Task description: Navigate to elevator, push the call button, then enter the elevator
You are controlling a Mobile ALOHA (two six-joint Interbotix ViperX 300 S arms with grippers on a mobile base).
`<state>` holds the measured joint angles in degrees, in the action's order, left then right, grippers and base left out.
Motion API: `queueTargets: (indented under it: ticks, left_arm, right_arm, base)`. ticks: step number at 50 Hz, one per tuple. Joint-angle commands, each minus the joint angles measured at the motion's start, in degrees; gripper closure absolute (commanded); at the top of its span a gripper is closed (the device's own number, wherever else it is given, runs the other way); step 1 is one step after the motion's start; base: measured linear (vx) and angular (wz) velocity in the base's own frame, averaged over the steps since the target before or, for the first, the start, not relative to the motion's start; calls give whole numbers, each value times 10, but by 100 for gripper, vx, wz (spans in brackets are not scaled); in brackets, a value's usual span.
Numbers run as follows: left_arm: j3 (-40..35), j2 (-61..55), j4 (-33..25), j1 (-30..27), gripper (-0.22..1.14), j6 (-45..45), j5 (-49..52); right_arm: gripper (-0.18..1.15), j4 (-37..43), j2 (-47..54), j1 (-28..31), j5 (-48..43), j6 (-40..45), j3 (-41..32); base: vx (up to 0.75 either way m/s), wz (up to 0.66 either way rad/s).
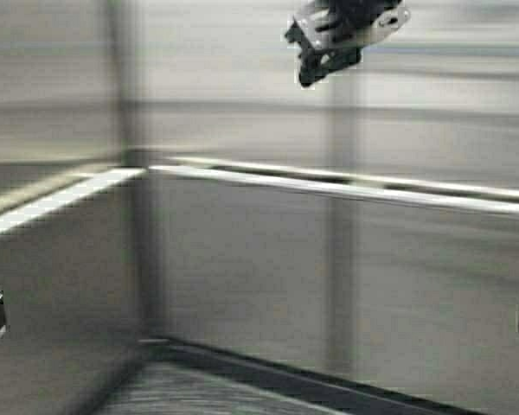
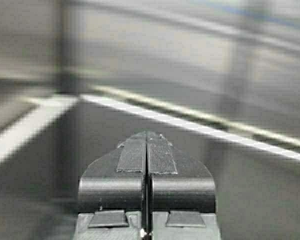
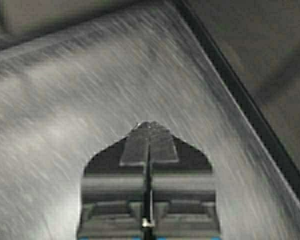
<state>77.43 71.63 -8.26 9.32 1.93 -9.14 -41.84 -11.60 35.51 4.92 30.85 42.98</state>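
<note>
Although nothing here is meant to be grasped, the elevator [image 1: 242, 259] now surrounds the robot, and its brushed steel panels look hard, rigid and slick, a surface to press or steer clear of, never to take hold of. Starting at the left edge of the high view, a side wall of the cab carries a round handrail [image 1: 60, 197] that runs back to the corner, where it meets the rear wall. At the lower left edge sits a piece of the left arm, and the left wrist view shows the left gripper [image 2: 147, 150] with its ribbed pads pressed flat together on nothing, pointing toward that same corner. Across the rear wall a second handrail [image 1: 346, 186] slants toward the right edge, and below it a dark baseboard strip [image 1: 268, 373] borders the dark speckled floor [image 1: 182, 393]. Near the top, right of centre, the right gripper [image 1: 306, 79] hangs raised in front of the rear wall; the right wrist view shows it clenched and empty, aimed down at the floor beside the baseboard. No call button shows in any view. By my judgement the entering step is all but finished; the handrails would be the only graspable parts, stiff and fixed.
</note>
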Motion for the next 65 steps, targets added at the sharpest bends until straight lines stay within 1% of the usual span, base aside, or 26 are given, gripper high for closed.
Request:
queueTargets:
  ticks: [1,12,16,30,56,65]
  left_arm:
    - [-9,-11,1,-1,90,-8,-3]
    - [-11,-12,0,-1,90,-12,-12]
    - [-11,-15,0,-2,90,-12,-18]
    - [-22,-53,-1,-3,90,-11,-33]
    - [-12,-29,-1,-3,90,-1,-21]
    - [-16,-29,-3,-3,90,4,-16]
  right_arm:
    - [91,2,-12,4,-5,3,-23]
    - [91,3,-18,4,-5,3,-26]
    - [91,3,-18,2,-4,2,-17]
    - [91,-1,-18,0,4,-1,-9]
    - [91,0,-1,1,3,2,-1]
    - [91,4,-2,18,3,3,0]
  base:
    - [15,87]
    - [12,88]
    - [9,76]
    - [8,67]
    - [6,66]
    - [4,65]
